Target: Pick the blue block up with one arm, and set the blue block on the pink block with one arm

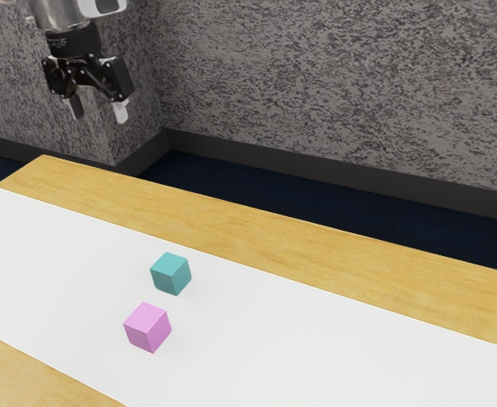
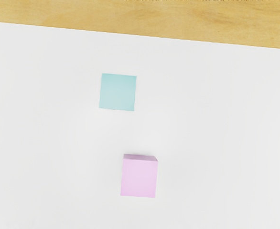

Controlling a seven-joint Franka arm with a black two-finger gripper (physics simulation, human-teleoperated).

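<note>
Speckled grey wall (image 1: 333,76) behind a wooden table (image 1: 384,271) with a white mat (image 1: 316,348); gripper (image 1: 98,108) aloft at the exterior view's 11 o'clock.
Fingers (image 1: 121,111) spread, apparently holding nothing; blue block (image 1: 170,273) sits on the mat, near but not touching the pink block (image 1: 147,326), at its 1 o'clock in the exterior view.

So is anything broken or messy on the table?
No, nothing stands out. The blue block and the pink block sit flat on the white sheet, apart and undamaged. The tool hangs open above, holding nothing.
</note>
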